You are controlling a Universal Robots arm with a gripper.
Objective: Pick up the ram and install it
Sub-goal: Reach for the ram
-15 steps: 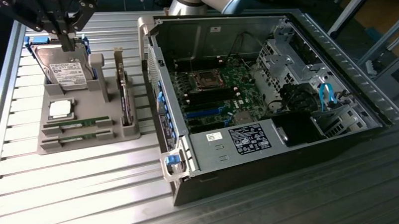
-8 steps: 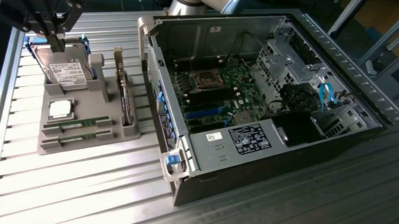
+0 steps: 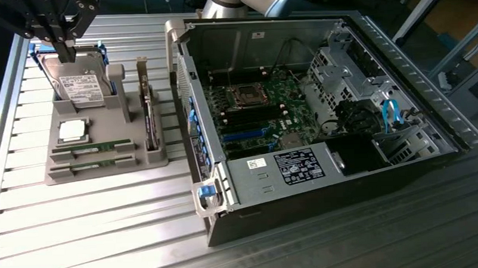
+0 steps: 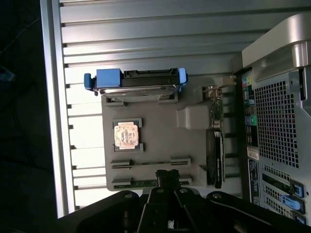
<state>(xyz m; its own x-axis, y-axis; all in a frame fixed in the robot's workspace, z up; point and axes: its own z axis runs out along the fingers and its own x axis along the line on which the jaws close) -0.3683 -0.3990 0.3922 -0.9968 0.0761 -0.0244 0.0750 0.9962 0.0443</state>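
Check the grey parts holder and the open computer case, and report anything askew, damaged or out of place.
Nothing stands out. On the grey holder both ram sticks sit level in their slots, the processor lies flat, and the hard drive and card stand seated. Inside the case nothing looks loose or spilled.

Glare on table point(image 3: 106, 201), dark corners — soft shadows
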